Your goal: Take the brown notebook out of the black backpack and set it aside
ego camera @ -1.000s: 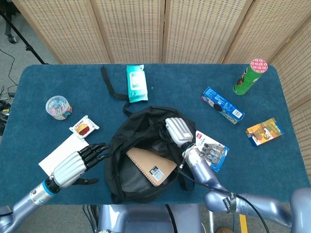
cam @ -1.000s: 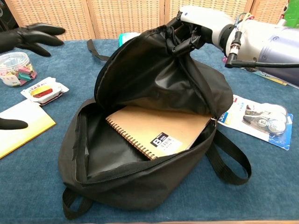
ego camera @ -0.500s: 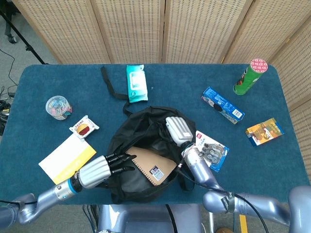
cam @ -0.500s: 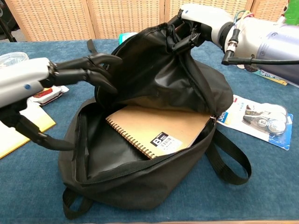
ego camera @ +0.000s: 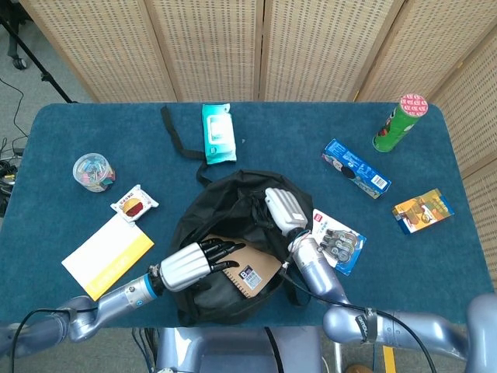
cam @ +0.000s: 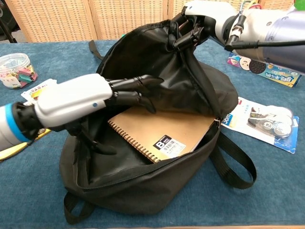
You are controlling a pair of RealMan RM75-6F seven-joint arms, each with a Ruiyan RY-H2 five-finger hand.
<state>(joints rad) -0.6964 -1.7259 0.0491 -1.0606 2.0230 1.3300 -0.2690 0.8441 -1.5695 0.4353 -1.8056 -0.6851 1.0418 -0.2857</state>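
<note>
The black backpack (ego camera: 225,214) (cam: 200,90) lies open on the table's near middle. Inside it lies the brown spiral notebook (ego camera: 252,270) (cam: 167,131), flat, with a black label. My right hand (ego camera: 283,208) (cam: 200,21) grips the backpack's top flap and holds it lifted. My left hand (ego camera: 198,263) (cam: 90,100) reaches into the bag's opening, fingers spread just above the notebook's far-left corner, holding nothing.
A yellow-and-white pad (ego camera: 105,252) lies left of the bag, with a snack packet (ego camera: 133,206) and a jar of clips (ego camera: 93,171) beyond. A wipes pack (ego camera: 218,132) lies behind the bag. A blister pack (ego camera: 338,241), cookie box (ego camera: 355,169), green can (ego camera: 397,123) and small carton (ego camera: 422,210) lie to the right.
My left hand has moved right from the table's left side into the bag's opening, over the notebook. My right hand keeps the flap held up.
</note>
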